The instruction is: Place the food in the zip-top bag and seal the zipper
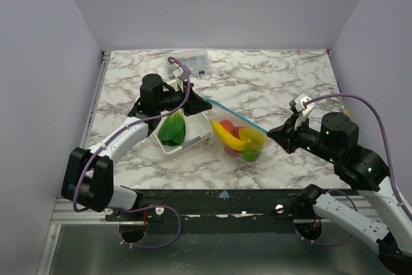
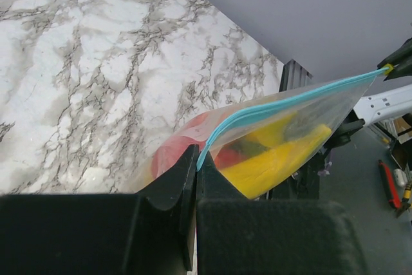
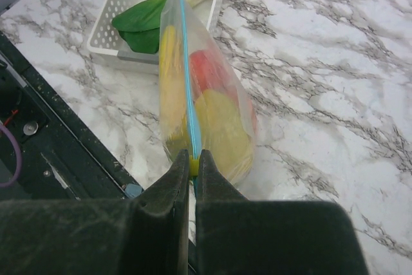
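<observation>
**marble_fan:** Looking at the zip-top bag [image 1: 241,130] here: held up by its top edge between the two arms, just right of the white tray [image 3: 116,17], bottom down near the marble table [image 1: 290,88]. Can't tell if actually touching it. Stuffed with the food [image 1: 225,136]: spotting a yellow banana, something red, a bit of green low down.

**yam_user:** Yep. Got the left gripper [image 2: 196,159] pinched tight on one end of the zipper [image 2: 290,102], fingers together with just the blue strip between them. Same deal for the right gripper [image 3: 193,162]: clamped on the other end, right at a little yellow tab.

**marble_fan:** So pulled taut, mouth edge up, running on a slant from the tray's far corner over toward the right arm. Reads as one straight blue line from the right wrist view. Can't say for sure whether pressed closed all the way along, though.

**yam_user:** Agreed, no calling that. Also seeing a green leafy piece [image 3: 138,27] lying in the tray, beside the bag. And a clear box [image 1: 190,61] with blue labels way back by the far wall, well apart from both grippers.
</observation>
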You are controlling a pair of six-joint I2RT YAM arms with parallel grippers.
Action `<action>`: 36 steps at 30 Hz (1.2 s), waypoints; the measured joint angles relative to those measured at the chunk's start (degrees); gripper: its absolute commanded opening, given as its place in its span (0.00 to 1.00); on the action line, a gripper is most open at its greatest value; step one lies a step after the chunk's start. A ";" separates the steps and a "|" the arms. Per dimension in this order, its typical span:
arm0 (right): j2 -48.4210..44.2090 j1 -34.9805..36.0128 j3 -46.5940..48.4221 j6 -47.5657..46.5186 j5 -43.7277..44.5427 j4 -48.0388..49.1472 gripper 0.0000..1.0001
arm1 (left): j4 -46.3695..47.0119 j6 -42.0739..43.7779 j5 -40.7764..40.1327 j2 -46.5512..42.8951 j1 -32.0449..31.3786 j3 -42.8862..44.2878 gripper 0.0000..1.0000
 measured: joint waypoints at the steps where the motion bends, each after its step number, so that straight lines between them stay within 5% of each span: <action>1: -0.68 0.00 -0.13 0.22 0.35 -0.24 0.01 | -0.09 0.00 -0.02 0.00 0.07 0.00 0.00; 3: -1.68 0.00 -0.46 0.48 0.66 -0.26 0.08 | -0.07 -0.22 0.04 0.00 0.17 0.00 0.00; 7: -2.16 0.00 -0.83 1.60 1.05 -0.46 0.53 | -0.04 -0.79 -0.57 0.00 0.22 -0.13 0.00; 10: -2.05 0.00 -0.63 3.17 3.32 -0.85 0.67 | -0.42 -1.86 -2.27 0.48 0.42 -0.28 0.00; 15: 2.03 0.00 3.34 9.33 11.58 -1.03 0.79 | -3.85 -4.61 -7.58 3.74 -3.23 2.49 0.00; 26: 3.32 -0.04 7.87 22.64 23.10 -0.92 0.83 | -20.39 -10.32 -22.80 23.26 -14.32 31.32 0.01; 33: 1.40 -0.04 7.85 25.53 24.61 -0.66 0.83 | -28.04 -13.64 -27.65 37.03 -16.79 49.37 0.42; 36: 1.70 -0.04 7.85 26.10 25.94 -0.74 0.84 | -33.99 -11.78 -28.89 40.48 -17.57 56.98 0.70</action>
